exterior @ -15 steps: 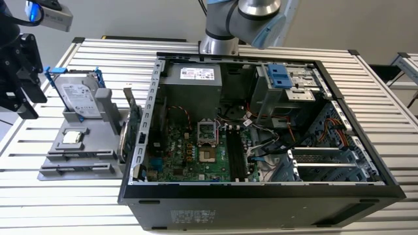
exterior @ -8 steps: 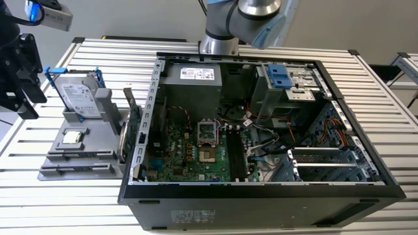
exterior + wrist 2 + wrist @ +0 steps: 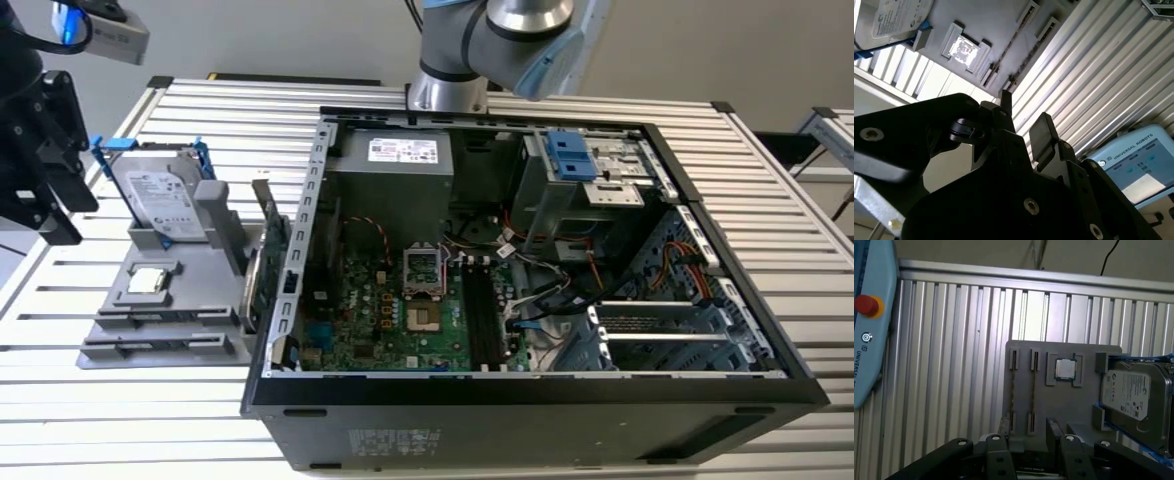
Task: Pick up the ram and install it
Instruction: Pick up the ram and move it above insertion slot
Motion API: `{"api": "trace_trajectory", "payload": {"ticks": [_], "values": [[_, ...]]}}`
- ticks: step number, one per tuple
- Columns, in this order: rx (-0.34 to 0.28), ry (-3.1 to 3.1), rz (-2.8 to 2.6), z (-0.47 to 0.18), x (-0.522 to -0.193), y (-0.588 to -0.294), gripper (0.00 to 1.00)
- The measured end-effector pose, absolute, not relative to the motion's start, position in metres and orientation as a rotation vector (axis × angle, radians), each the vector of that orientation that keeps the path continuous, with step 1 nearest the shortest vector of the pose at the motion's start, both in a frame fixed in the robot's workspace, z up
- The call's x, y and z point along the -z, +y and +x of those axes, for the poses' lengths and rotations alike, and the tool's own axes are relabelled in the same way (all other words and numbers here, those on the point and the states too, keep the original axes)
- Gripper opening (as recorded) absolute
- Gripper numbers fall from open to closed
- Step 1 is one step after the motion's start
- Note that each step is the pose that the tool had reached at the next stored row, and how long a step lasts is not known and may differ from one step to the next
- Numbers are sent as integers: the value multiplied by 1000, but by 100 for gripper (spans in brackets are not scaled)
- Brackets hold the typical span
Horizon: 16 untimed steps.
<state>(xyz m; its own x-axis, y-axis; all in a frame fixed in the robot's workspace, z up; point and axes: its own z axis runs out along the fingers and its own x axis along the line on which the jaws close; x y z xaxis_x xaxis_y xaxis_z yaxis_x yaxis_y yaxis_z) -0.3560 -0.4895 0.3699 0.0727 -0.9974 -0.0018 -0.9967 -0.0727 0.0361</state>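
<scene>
My gripper point(image 3: 56, 215) hangs at the exterior view's far left, above the slatted table and beside the grey parts holder point(image 3: 174, 300). In both wrist views its fingers stand apart with nothing between them point(image 3: 1024, 114) point(image 3: 1029, 427). Past the fingertips lies the holder point(image 3: 1064, 405), whose two long narrow slots point(image 3: 1023, 390) each hold a thin ram stick. On the motherboard point(image 3: 387, 320) inside the open computer case point(image 3: 534, 385) run long dark memory slots point(image 3: 478, 310); whether a stick stands in one I cannot tell.
The holder carries a silver hard drive in a blue frame point(image 3: 163, 200) point(image 3: 1134, 395), a processor chip point(image 3: 150, 280) point(image 3: 1065, 369) and an upright green card point(image 3: 271, 250). A teach pendant point(image 3: 869, 340) point(image 3: 1134, 165) lies on the table near the gripper. The arm's base point(image 3: 447, 90) stands behind the case.
</scene>
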Motion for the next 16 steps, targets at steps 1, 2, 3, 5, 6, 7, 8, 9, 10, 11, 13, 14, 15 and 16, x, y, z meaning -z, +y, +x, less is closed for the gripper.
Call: {"api": "trace_trajectory", "payload": {"ticks": [1, 2, 3, 5, 6, 7, 8, 9, 10, 11, 13, 14, 15, 16], "values": [[40, -2122, 2283, -356, -369, -489, 0], [40, -2122, 2283, -356, -369, -489, 0], [40, -2122, 2283, -356, -368, -489, 0], [40, -2122, 2283, -356, -367, -489, 0], [40, -2122, 2283, -356, -366, -489, 0], [40, -2122, 2283, -356, -366, -489, 0], [40, -2122, 2282, -356, -365, -489, 0], [40, -2122, 2282, -357, -365, -489, 0], [40, -2122, 2283, -357, -364, -489, 0], [40, -2122, 2283, -357, -364, -489, 0], [40, -2122, 2282, -357, -363, -489, 0], [40, -2122, 2282, -357, -363, -489, 0], [40, -2122, 2282, -357, -363, -489, 0], [40, -2122, 2282, -357, -362, -489, 0]]}}
